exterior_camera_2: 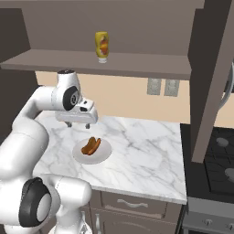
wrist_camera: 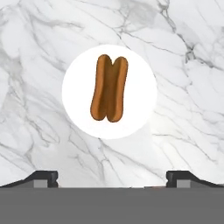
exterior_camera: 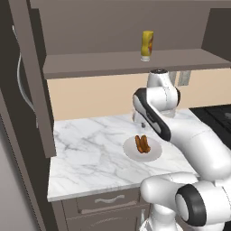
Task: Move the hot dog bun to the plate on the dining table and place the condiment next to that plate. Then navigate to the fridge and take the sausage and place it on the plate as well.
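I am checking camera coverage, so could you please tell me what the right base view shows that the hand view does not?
Right base view alone: the condiment bottle standing on the shelf above the counter, two wall outlets on the backsplash, the stove at the right, a drawer under the counter, and the gripper from outside, above the counter behind the plate.

Hand view alone: the bun's split seen from straight above, and the two fingertips standing wide apart, holding nothing.

Both: the hot dog bun lying on the white plate on the marble counter.

Bare marble counter (exterior_camera: 90, 153) surrounds the plate (exterior_camera: 153, 154); shelf (exterior_camera: 99, 63) overhangs behind.
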